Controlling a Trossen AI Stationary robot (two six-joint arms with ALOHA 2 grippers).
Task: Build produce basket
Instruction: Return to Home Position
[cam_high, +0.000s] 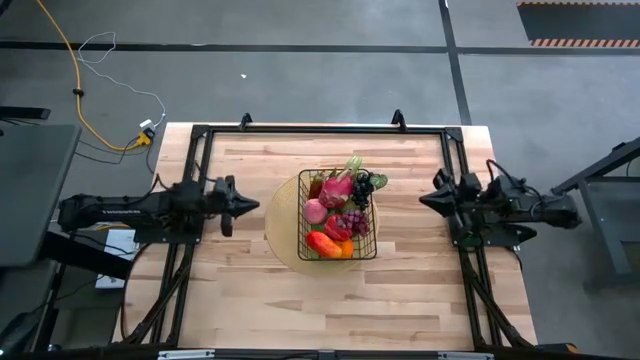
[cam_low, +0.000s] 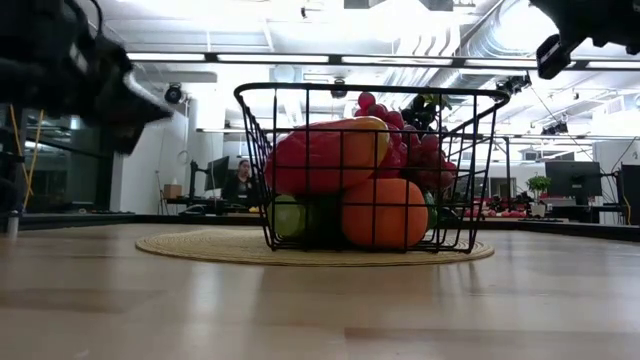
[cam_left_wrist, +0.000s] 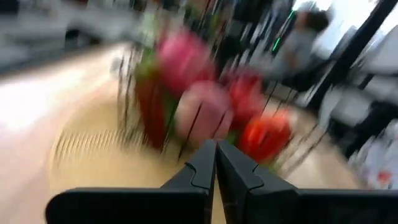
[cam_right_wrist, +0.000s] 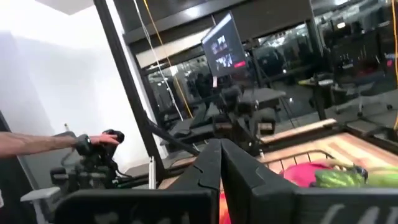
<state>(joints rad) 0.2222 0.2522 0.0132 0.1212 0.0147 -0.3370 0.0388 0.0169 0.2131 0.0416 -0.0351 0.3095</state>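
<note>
The black wire basket (cam_high: 338, 215) stands on a round tan mat (cam_high: 285, 245) at the table's middle, its base on the mat. It is filled with produce (cam_high: 338, 212): pink dragon fruit, grapes, peach, red and orange peppers, green pods at its far side. The low view shows the basket (cam_low: 370, 165) full, with red, orange and green pieces behind the wires. My left gripper (cam_high: 255, 205) hovers left of the basket, shut and holding nothing; its fingertips (cam_left_wrist: 216, 144) point at the basket (cam_left_wrist: 199, 106). My right gripper (cam_high: 422, 198) hovers right of the basket, shut and holding nothing (cam_right_wrist: 219, 144).
A black frame (cam_high: 320, 128) runs along the table's far edge and down both sides by the arm bases. Bare wooden tabletop (cam_high: 330, 310) lies near the basket. Beyond the table a person's arm (cam_right_wrist: 37, 142) rests on equipment, and another person (cam_low: 241, 182) sits far off.
</note>
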